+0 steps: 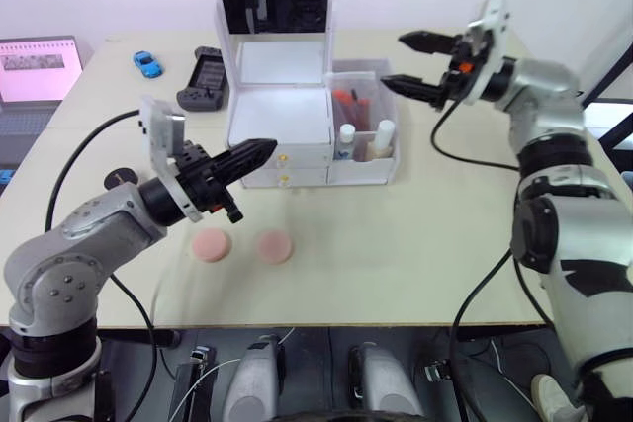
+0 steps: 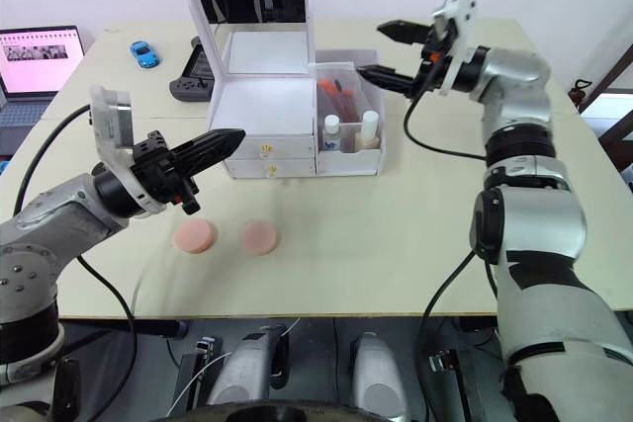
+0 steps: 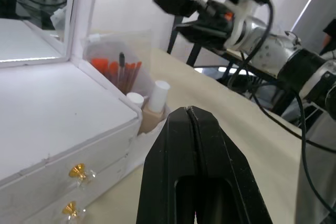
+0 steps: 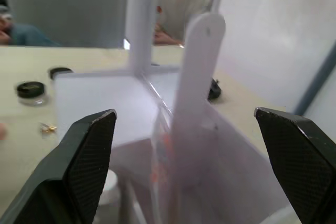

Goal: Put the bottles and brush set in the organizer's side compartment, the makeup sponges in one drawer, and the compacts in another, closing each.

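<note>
Laptop (image 1: 38, 71), toy car (image 1: 147, 63) left of organizer (image 1: 282, 111), left end effector (image 1: 259, 151) pressed together, right end effector (image 1: 410, 61) spread, jar (image 4: 30, 92) in right wrist view.

White organizer (image 1: 280, 116), mirror lid upright, both drawers shut. Side compartment (image 1: 367, 160) holds bottles (image 1: 347, 140) and brush set (image 1: 348, 102). Two pink makeup sponges (image 1: 212, 244) (flat) lie in front.

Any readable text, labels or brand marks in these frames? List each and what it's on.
None can be read.
Laptop screen: a pink page with a dark banner, its text too small to read.
Short bottle in the side compartment: blue label, print too small.
Tall bottle: no visible print.
Brush set: no legible print on the packet.
</note>
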Controlling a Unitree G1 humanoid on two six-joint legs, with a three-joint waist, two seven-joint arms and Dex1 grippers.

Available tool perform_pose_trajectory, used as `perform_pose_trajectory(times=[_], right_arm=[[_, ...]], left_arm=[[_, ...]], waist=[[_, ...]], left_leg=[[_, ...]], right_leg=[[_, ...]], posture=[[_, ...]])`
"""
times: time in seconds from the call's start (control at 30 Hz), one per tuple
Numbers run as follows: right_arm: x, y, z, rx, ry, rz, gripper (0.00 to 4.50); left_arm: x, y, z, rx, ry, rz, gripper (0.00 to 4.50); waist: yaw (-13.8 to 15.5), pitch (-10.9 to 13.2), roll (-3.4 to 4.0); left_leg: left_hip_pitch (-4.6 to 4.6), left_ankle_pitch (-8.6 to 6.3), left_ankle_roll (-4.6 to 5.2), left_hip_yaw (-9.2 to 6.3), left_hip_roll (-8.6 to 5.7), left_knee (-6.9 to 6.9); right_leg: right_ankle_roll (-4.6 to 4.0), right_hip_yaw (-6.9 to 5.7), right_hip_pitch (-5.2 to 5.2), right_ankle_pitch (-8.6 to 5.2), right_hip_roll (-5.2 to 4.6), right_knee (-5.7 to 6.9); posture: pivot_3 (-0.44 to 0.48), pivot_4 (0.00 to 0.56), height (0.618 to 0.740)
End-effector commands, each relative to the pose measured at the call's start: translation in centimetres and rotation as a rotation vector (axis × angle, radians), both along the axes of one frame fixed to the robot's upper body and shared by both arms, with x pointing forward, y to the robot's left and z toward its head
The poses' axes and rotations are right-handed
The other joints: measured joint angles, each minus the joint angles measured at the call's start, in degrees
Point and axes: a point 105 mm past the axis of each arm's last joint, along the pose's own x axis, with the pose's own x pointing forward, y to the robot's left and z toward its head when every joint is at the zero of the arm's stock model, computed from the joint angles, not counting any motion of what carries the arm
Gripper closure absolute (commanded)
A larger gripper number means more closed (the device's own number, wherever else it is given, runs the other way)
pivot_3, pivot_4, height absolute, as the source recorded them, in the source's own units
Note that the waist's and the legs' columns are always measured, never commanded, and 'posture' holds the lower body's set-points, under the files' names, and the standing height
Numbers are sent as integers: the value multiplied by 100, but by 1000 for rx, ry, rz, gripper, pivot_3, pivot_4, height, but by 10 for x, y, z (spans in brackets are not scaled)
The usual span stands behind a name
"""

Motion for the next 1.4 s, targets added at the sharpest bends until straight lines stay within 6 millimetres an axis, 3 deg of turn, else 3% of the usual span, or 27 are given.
perform_pose_trajectory(times=[0.03,0.17,0.23,0.33,0.53,0.67,0.77,0.87,1.23,1.33,1.4], right_arm=[[-25,3,23,8,-16,69,36],[-61,25,11,-182,2,95,36],[-64,37,0,-283,-18,38,277],[-52,37,-5,-338,-89,-78,1344],[-18,44,-10,-382,-197,-179,4429],[8,46,-17,-410,-194,-221,4480],[43,24,-23,-352,-158,-401,4480],[55,12,-27,-323,-126,-468,4480],[40,4,-5,-258,-148,-345,4480],[31,-15,-1,-213,-147,-334,4480],[25,-33,-2,-189,-129,-346,3956]], left_arm=[[-1,-3,4,11,-38,-17,4500],[4,-7,4,23,-43,-41,4500],[7,-9,5,31,-46,-52,4500],[10,-9,4,39,-51,-55,4500],[14,-7,0,62,-60,-46,4500],[14,-7,-3,86,-67,-42,4500],[12,-7,-4,86,-72,-29,4500],[12,-6,-5,87,-76,-12,4500],[14,21,-9,133,-93,91,4500],[20,39,-11,168,-105,149,4500],[25,57,-12,204,-118,204,4239]], waist=[[-2,0,0],[11,0,0],[-3,0,1],[-18,0,0],[-1,1,-2],[-16,1,-2],[-13,2,-2],[5,3,-5],[-38,6,1],[-3,7,1],[11,7,1]], left_leg=[[1,0,0,0,0,1],[1,0,1,0,0,2],[1,0,1,-1,0,2],[6,0,1,1,0,2],[6,0,1,4,-1,4],[6,0,1,4,0,3],[6,0,1,3,0,1],[6,1,-1,3,-1,0],[6,1,-1,4,2,-9],[6,1,-1,5,1,-7],[6,1,-1,5,1,-5]], right_leg=[[0,0,1,0,0,0],[0,0,0,0,0,3],[-1,-1,-2,-1,0,5],[-2,1,-3,-1,1,7],[-1,1,1,-1,1,3],[-1,2,-1,0,1,3],[-1,2,-1,0,2,4],[-2,1,0,0,1,2],[-2,4,-8,0,3,8],[-2,4,-6,0,3,7],[-2,2,-4,0,2,7]], posture=[[0,150,740],[0,150,740],[0,150,740],[0,150,740],[0,150,740],[0,150,740],[0,150,740],[0,150,740],[0,150,740],[0,150,740],[0,150,740]])
